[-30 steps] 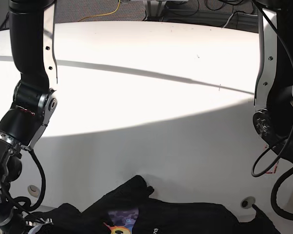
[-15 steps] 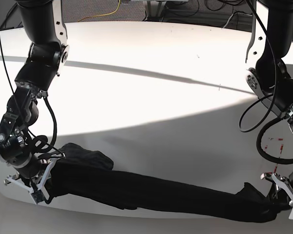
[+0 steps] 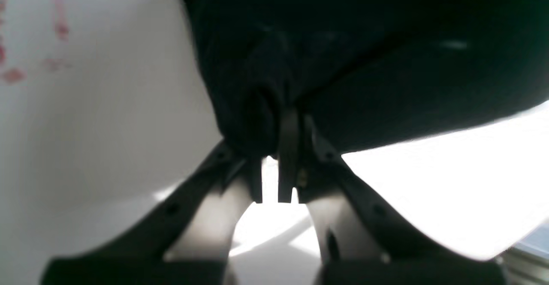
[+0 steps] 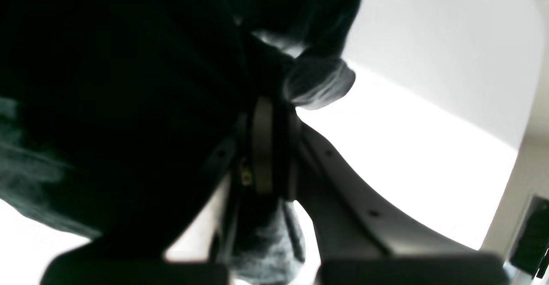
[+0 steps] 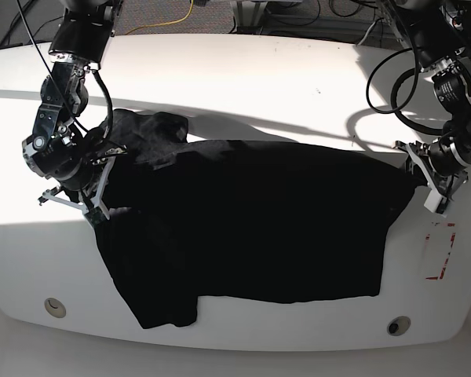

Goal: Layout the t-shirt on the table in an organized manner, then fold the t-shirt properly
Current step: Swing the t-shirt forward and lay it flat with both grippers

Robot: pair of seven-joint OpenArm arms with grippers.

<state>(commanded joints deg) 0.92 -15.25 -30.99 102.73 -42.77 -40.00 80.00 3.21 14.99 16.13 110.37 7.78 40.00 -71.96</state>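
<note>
I am gripping the t-shirt (image 5: 251, 228) with both tools: the left gripper (image 5: 421, 174) is clenching a corner of the cloth at about 3 o'clock in the base view, and the right gripper (image 5: 100, 200) is pinching the opposite corner at about 9 o'clock. The shirt is lying spread across the middle of the table (image 5: 243, 86), one sleeve bunching near 10 o'clock and its lower flap drooping toward the front edge at 7 o'clock.
</note>
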